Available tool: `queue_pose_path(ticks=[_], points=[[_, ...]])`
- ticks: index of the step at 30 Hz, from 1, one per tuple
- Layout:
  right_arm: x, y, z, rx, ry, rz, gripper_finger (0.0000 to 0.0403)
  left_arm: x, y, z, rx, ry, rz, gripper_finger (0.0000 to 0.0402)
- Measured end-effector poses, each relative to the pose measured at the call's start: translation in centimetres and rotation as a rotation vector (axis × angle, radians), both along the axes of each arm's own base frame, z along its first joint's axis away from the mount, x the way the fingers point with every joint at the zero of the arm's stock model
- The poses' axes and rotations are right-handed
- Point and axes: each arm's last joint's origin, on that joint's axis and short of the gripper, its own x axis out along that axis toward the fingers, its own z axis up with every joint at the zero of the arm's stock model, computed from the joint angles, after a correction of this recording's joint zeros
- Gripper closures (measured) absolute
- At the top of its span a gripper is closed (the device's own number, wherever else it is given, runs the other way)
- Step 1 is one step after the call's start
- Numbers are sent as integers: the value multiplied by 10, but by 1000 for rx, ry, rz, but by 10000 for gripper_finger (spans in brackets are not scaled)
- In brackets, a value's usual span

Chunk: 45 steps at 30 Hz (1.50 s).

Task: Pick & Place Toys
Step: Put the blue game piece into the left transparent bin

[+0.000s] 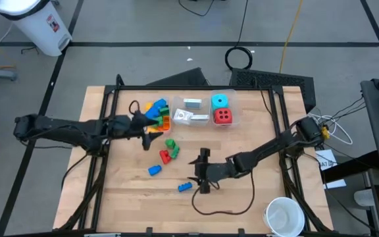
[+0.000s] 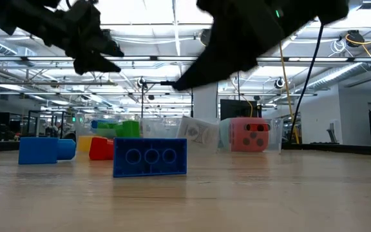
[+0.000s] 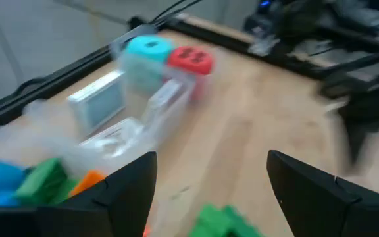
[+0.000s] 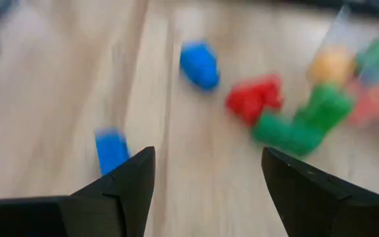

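hovering over the middle of the table, the right gripper (image 1: pixel 203 171) is spreading its fingers wide with nothing between them, a small blue brick (image 1: pixel 185 187) lying just beside it. the left gripper (image 1: pixel 151 124), also gaping and empty, is hanging beside the clear bins (image 1: pixel 196 118) holding the bricks, cards and dice, with red and green bricks (image 1: pixel 169 151) lying loose near it.

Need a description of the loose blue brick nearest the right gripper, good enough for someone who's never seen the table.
Start at the wooden table and find the right gripper, open near its middle. The flat blue brick lies alone just beside it, toward the table's front edge. The other loose blue piece is rounder and sits closer to the red and green bricks.
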Motion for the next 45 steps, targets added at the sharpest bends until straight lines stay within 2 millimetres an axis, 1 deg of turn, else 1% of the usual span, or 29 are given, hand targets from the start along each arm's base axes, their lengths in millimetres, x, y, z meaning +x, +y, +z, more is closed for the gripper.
queue_pose_path(ticks=[1, 4, 6, 10, 12, 16, 20, 25, 30, 36, 40, 45], points=[[-1, 0, -8, 7, 27, 6, 156, 0, -4, 2, 4, -15, -23, 115], [2, 1, -27, 54, 28, 40, 156, 3, -15, 6, 25, -59, -80, 115], [5, 4, -39, 95, 25, 98, 156, 4, -21, 8, 39, -86, -105, 115], [11, 9, -56, 127, 18, 174, 156, 4, -32, 7, 56, -85, -141, 115], [13, 10, -62, 124, 22, 173, 158, 3, -37, 3, 64, -112, -134, 113], [13, 8, -72, 121, 51, 162, 164, -3, -45, -14, 68, -186, -111, 114], [13, 9, -73, 90, 53, 184, 175, -11, -46, -29, 27, -258, -104, 116], [13, 9, -73, 72, 55, 196, 204, -15, -46, -38, -46, -294, -94, 116], [16, 1, -73, 114, 61, 236, 241, -15, -45, -39, -58, -294, -89, 114], [21, -12, -73, 115, 59, 224, 275, -15, -45, -39, -58, -293, -89, 115], [23, -20, -73, 114, 60, 254, 308, -15, -44, -37, 19, -294, -79, 118], [27, -33, -73, 151, 73, 287, 356, -15, -44, -30, 129, -334, -91, 119]])
